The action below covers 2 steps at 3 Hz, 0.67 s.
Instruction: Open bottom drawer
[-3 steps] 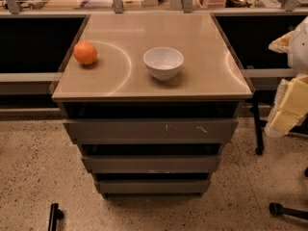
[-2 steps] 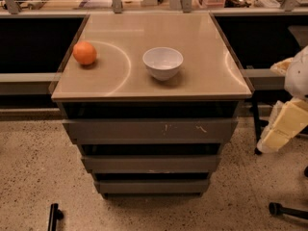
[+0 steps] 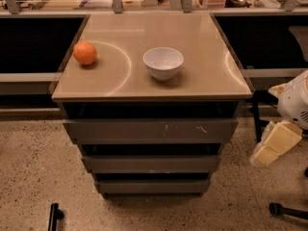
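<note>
Speckled floor (image 3: 29,177) carries a cabinet (image 3: 207,57) with a beige top. Bottom drawer (image 3: 153,186) is the cabinet's lowest grey front, plain and unmarked, sitting closed just under the middle drawer (image 3: 151,163). Top drawer (image 3: 150,129), the widest, bears pale scratch marks. On the cabinet top stand a white bowl (image 3: 163,62) near centre and an orange (image 3: 84,53) toward the left edge, well apart. Gripper (image 3: 270,148) hangs off the cabinet's right side, level with the middle drawer, touching nothing; it is open

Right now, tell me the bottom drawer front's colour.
Bottom drawer: plain grey, camera view. Tool hangs right of the cabinet.
</note>
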Available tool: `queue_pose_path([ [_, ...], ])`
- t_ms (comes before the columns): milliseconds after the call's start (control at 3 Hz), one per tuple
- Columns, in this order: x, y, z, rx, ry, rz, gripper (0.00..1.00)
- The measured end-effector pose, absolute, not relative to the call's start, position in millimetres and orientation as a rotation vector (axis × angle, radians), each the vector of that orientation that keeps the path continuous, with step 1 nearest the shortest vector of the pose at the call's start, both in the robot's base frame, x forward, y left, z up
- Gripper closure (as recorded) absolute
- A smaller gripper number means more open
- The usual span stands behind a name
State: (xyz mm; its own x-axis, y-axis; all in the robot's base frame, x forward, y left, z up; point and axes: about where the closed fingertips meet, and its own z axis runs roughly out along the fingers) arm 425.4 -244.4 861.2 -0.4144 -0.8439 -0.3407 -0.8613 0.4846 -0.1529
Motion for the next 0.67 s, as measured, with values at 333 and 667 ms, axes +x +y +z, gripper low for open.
queue_pose_path([
  [333,420,-242,866,-1.416,2.361,-0.001,0.00],
  [667,393,-224,863,-1.283,2.368,-0.042,0.00],
])
